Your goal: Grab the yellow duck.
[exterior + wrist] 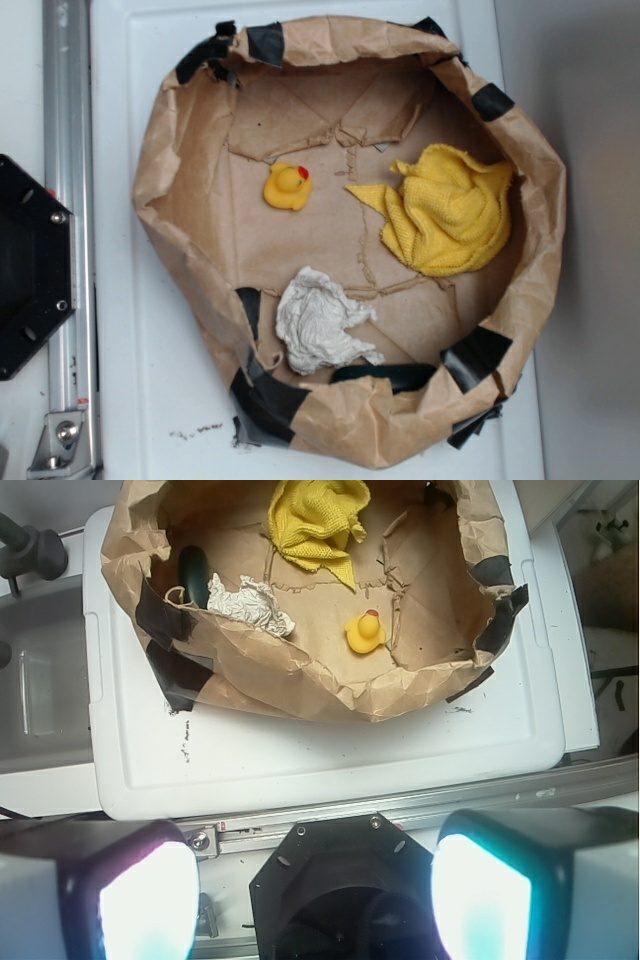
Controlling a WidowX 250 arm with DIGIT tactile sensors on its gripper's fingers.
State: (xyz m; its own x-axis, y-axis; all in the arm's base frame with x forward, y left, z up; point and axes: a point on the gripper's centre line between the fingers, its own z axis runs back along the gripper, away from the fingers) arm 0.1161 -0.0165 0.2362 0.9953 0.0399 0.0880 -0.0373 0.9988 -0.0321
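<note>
Exterior view shows a round enclosure of crumpled brown paper (pixel 180 210) patched with black tape, its raised wall ringing a flat paper floor. The wall stands highest at the near and right sides. Open floor lies around the small glossy yellow rubber duck with red-orange beak (pixel 287 187), which sits upright in the upper-left part of the floor, apart from the wall on every side.

A bunched yellow terry cloth (pixel 447 210) lies to the duck's right, well clear of it. A crumpled white paper wad (pixel 322 322) rests near the lower wall, also apart from the duck. A dark green object (pixel 192 575), partly hidden, lies against the wall beside the wad.

The enclosure sits on a white plastic lid surface (pixel 330 765). A grey metal rail (pixel 68 200) and a black hexagonal base plate (pixel 30 265) stand alongside it.

Wrist view shows the gripper (pixel 313 892) held back over the base plate, outside the enclosure, with its two brightly lit fingers (pixel 148 900) spread wide apart and nothing between them. The duck lies well ahead of it, beyond the near paper wall.
</note>
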